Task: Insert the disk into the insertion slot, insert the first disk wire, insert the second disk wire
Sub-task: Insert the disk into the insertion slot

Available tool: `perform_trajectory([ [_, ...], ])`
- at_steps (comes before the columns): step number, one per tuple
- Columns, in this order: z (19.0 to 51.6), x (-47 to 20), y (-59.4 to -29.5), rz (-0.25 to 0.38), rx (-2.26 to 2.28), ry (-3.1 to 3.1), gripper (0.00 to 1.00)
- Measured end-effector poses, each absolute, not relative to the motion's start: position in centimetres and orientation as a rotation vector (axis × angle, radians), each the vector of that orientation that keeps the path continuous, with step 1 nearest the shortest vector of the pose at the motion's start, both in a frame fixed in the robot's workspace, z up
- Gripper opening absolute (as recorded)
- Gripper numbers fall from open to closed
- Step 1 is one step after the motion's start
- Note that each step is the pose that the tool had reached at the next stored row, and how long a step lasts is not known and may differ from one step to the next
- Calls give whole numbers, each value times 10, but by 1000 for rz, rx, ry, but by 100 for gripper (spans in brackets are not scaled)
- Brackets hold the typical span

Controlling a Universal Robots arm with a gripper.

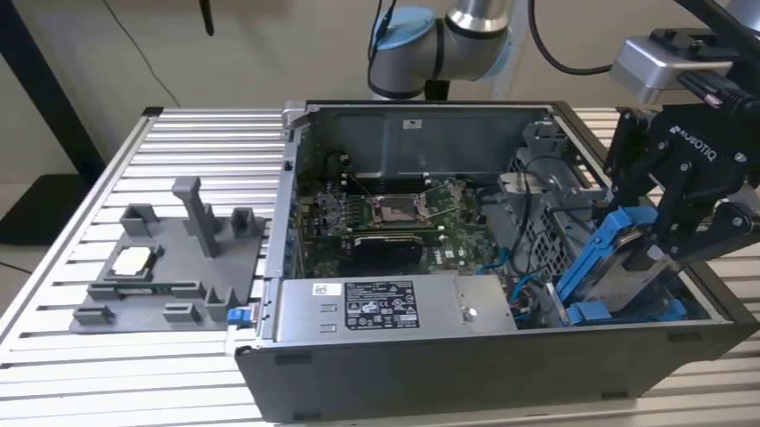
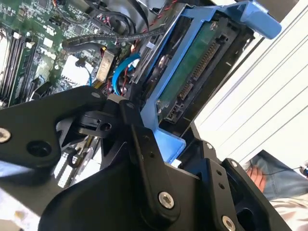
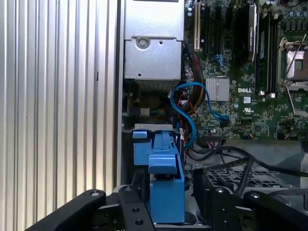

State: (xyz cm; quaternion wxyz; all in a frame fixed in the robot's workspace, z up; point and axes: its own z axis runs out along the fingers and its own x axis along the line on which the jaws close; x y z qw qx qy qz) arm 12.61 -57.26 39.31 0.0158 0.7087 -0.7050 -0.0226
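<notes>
disk [image 1: 624,271] is pinched across its thickness by the gripper [image 1: 675,253]; the fingers [image 3: 131,208] are closed onto it from either side in the first wrist view, one pressed against the blue carrier frame [image 3: 163,185]; its long axis is steeply tilted, upper end leaning toward the exterior view's right, lower end down in the front corner of the computer case [image 1: 475,374] on the exterior view's right; there it meets the insertion slot [image 1: 594,313], though how deep it sits i cannot tell; the connector [image 2: 202,62] on its green underside shows no wire plugged in; the power-supply box [image 1: 392,304] lies just beside the slot, the motherboard [image 1: 392,218] beyond.
</notes>
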Motion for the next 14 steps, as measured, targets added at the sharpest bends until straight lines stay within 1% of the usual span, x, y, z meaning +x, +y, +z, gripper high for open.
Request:
perform_trajectory([
  [3,393,126,-573,-70,2204,-2193,53],
  [5,393,126,-573,-70,2204,-2193,51],
  [7,393,126,-573,-70,2204,-2193,38],
  [8,393,126,-573,-71,2204,-2193,38],
  [9,393,126,-573,-71,2204,-2193,32],
  [14,393,126,-573,-70,2204,-2193,32],
])
